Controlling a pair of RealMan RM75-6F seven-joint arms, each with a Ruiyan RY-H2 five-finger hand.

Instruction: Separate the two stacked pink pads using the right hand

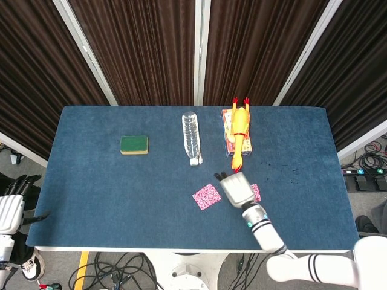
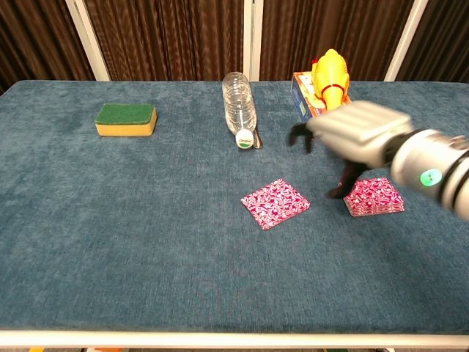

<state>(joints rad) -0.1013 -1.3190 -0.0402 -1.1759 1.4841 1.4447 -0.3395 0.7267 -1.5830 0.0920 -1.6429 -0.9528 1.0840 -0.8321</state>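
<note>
Two pink patterned pads lie flat and apart on the blue table. One pad (image 2: 275, 203) (image 1: 207, 197) sits near the table's middle. The other pad (image 2: 374, 196) lies to its right; the head view shows only this second pad's edge (image 1: 256, 192) beside the hand. My right hand (image 2: 359, 136) (image 1: 237, 188) hovers above the gap between them, nearer the right pad, motion-blurred, fingers apart and holding nothing. A dark fingertip (image 2: 339, 191) hangs close to the right pad's left edge. My left hand (image 1: 12, 208) stays off the table's left front corner, holding nothing.
A green and yellow sponge (image 2: 126, 119) lies at the far left. A clear plastic bottle (image 2: 239, 110) lies lengthwise at the back centre. A yellow rubber chicken (image 2: 330, 77) rests on a small box (image 2: 308, 103) behind my right hand.
</note>
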